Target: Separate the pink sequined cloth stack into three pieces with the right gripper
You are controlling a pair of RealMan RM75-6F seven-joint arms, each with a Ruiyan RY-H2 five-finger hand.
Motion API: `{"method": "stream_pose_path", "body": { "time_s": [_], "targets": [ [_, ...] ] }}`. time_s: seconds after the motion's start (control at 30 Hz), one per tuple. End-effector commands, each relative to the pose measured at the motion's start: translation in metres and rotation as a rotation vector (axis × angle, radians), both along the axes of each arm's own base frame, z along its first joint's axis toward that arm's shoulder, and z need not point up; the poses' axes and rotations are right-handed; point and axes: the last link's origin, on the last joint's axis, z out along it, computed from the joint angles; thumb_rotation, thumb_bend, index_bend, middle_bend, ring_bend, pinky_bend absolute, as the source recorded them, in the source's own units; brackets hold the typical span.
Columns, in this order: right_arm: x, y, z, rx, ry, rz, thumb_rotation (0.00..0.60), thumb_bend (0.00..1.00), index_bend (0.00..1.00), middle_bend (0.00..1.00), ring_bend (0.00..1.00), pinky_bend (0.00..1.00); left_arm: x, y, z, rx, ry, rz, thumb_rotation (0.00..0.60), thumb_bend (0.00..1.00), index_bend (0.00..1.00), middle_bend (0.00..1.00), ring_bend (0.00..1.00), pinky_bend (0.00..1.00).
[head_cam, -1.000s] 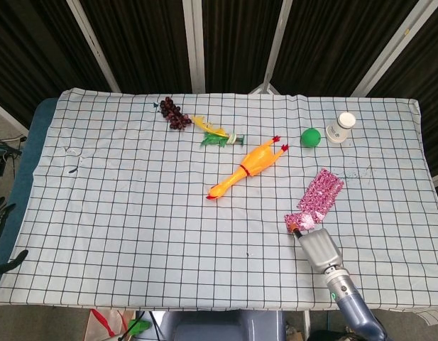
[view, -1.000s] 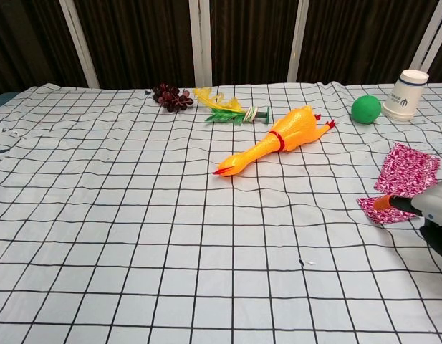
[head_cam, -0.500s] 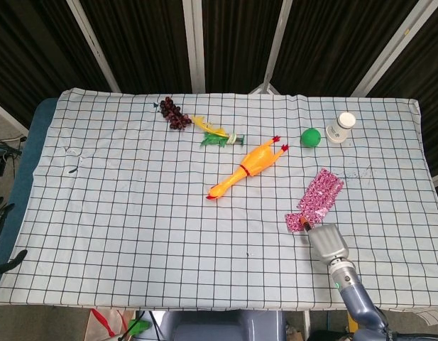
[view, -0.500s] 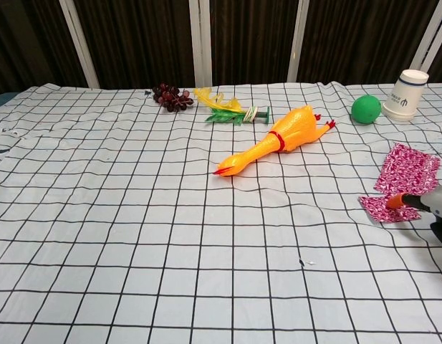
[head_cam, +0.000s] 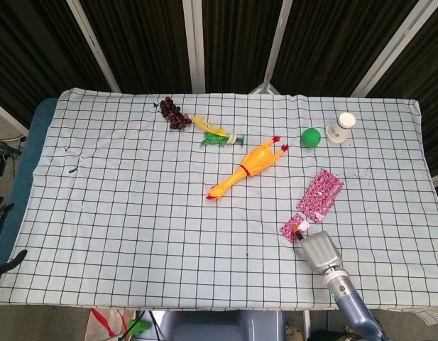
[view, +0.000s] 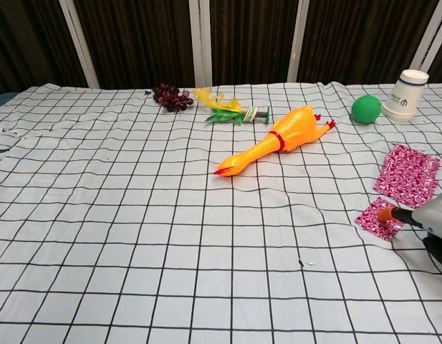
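From the left we see grapes (head_cam: pixel 174 114) and a green-and-yellow toy (head_cam: pixel 217 132) at the far side of the checked surface (head_cam: pixel 119 213), then a rubber chicken (head_cam: pixel 245 169), a green ball (head_cam: pixel 311 137) and a white cup (head_cam: pixel 340 127). The pink sequined cloth stack (head_cam: pixel 320 194) lies right of centre; a separated pink piece (view: pixel 377 217) sits just nearer. Our right hand (head_cam: pixel 316 250) presses an orange-tipped finger onto that piece; we cannot tell how its fingers sit.

ball (head_cam: pixel 311 136) left of cup (head_cam: pixel 341 127), beside it
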Motion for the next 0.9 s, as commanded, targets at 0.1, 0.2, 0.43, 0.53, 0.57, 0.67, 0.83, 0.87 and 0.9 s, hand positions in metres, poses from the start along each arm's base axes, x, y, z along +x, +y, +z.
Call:
{"method": "stream_pose_path", "body": {
  "time_s": [0.1, 0.2, 0.43, 0.53, 0.57, 0.67, 0.83, 0.87, 0.9],
  "targets": [
    [0.009, 0.013, -0.004, 0.030, 0.000, 0.030, 0.600, 0.77, 0.18, 0.83, 0.84, 0.65, 0.000, 0.000, 0.000, -0.001, 0.000, -0.002, 0.600, 0.27, 0.14, 0.03, 0.04, 0.11],
    [0.013, 0.017, -0.005, 0.037, -0.005, 0.037, 0.600, 0.77, 0.18, 0.83, 0.84, 0.65, 0.000, 0.000, 0.001, 0.002, -0.002, -0.001, 0.600, 0.27, 0.14, 0.03, 0.04, 0.10],
    [0.022, 0.012, 0.001, -0.005, -0.034, 0.045, 0.600, 0.77, 0.18, 0.83, 0.84, 0.65, 0.000, 0.000, 0.001, 0.000, -0.003, -0.001, 0.600, 0.27, 0.14, 0.03, 0.04, 0.10],
    [0.022, 0.006, 0.005, -0.028, -0.042, 0.034, 0.600, 0.77, 0.18, 0.83, 0.84, 0.65, 0.000, 0.000, 0.001, 0.000, -0.002, -0.002, 0.600, 0.27, 0.14, 0.03, 0.04, 0.11],
    [0.021, 0.003, 0.007, -0.037, -0.043, 0.024, 0.600, 0.77, 0.18, 0.83, 0.84, 0.65, 0.000, 0.000, 0.001, 0.001, -0.002, -0.002, 0.600, 0.27, 0.14, 0.03, 0.04, 0.11],
    [0.015, -0.008, 0.014, -0.074, -0.042, -0.006, 0.600, 0.77, 0.18, 0.83, 0.84, 0.65, 0.000, 0.000, 0.001, 0.003, -0.002, -0.001, 0.600, 0.27, 0.14, 0.03, 0.04, 0.10],
    [0.002, -0.025, 0.029, -0.150, -0.038, -0.055, 0.600, 0.77, 0.18, 0.83, 0.84, 0.65, 0.000, 0.000, 0.000, 0.002, 0.001, -0.002, 0.600, 0.27, 0.14, 0.03, 0.04, 0.10],
    [0.000, -0.027, 0.031, -0.158, -0.036, -0.064, 0.600, 0.77, 0.18, 0.83, 0.84, 0.65, 0.000, 0.000, 0.000, 0.001, 0.001, -0.002, 0.600, 0.27, 0.14, 0.03, 0.04, 0.10],
    [-0.003, -0.030, 0.034, -0.167, -0.035, -0.075, 0.600, 0.77, 0.18, 0.83, 0.84, 0.65, 0.000, 0.000, 0.000, 0.000, 0.002, -0.002, 0.600, 0.27, 0.14, 0.03, 0.04, 0.10]
  ]
}}
